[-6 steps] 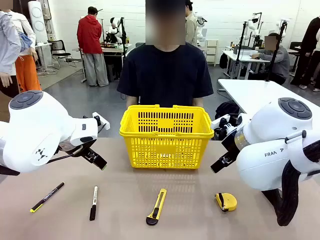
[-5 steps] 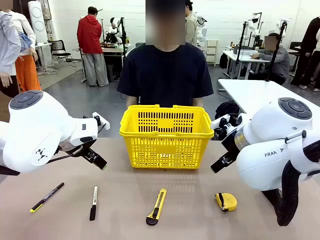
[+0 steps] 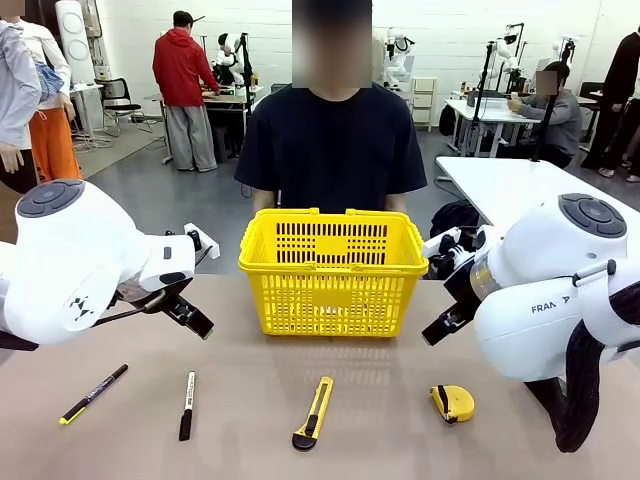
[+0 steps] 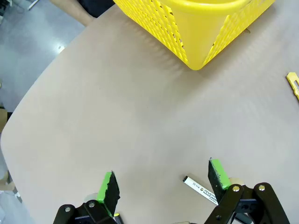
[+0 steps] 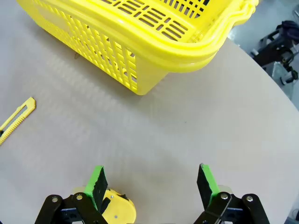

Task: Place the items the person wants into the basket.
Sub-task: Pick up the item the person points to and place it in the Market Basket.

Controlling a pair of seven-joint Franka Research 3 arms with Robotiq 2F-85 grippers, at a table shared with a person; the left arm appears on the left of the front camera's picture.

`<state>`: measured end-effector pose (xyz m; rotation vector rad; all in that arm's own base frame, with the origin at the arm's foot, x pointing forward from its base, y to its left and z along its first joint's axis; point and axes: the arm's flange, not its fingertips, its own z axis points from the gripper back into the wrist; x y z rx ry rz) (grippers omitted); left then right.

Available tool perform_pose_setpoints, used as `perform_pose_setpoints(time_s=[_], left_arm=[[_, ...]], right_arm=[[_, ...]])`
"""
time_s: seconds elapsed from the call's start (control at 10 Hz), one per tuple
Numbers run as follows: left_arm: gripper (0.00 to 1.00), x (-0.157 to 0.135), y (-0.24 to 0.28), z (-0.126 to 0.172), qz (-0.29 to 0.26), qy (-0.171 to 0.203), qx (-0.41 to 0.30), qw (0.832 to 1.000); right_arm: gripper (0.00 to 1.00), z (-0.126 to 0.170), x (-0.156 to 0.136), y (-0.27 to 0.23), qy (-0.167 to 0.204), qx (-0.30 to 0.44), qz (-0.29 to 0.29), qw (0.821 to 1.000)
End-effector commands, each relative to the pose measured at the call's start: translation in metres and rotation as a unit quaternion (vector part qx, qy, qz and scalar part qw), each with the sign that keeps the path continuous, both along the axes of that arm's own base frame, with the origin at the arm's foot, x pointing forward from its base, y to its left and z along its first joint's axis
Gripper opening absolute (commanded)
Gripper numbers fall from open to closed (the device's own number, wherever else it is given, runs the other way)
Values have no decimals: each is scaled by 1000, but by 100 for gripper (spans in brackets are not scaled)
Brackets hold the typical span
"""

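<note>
The marker (image 4: 198, 188) is half hidden behind the left end effector (image 4: 162, 175), which is wide open and empty, like the right end effector (image 5: 151, 175). By the worktop's (image 3: 250, 450) near edge, pen (image 3: 93, 394), marker and utility knife (image 3: 313, 413) point lengthwise toward the basket (image 3: 333, 270) at the far edge.

In your left wrist view, the marker (image 4: 200, 189) ran partly behind a finger (image 4: 218, 175) of the left gripper (image 4: 161, 169), its print too small to read; the utility knife (image 4: 293, 85) was cut by the right edge, the basket (image 4: 196, 28) by the top; in your right wrist view, the tape measure (image 5: 122, 211) sat half behind a finger of the right gripper (image 5: 150, 168); from the front, the basket hid the hands of the person (image 3: 333, 150).
</note>
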<state>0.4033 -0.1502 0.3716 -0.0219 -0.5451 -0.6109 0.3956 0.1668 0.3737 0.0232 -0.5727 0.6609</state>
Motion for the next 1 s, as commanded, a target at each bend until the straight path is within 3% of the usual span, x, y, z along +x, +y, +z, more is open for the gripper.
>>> perform_pose_setpoints(time_s=[0.0,0.5,0.6,0.8,0.9], left_arm=[[100,0,0,0,0,0,0,1000],[100,0,0,0,0,0,0,1000],[100,-22,-2,53,-21,-24,27,999],[100,-72,7,168,-55,-74,22,996],[100,-100,7,203,-43,-100,19,994]], right_arm=[[100,0,0,0,0,0,0,1000],[100,0,0,0,0,0,0,1000],[100,48,-33,6,-30,-11,15,999],[100,147,-104,3,-65,-54,-13,996],[100,191,-134,-9,-71,-70,-28,995]])
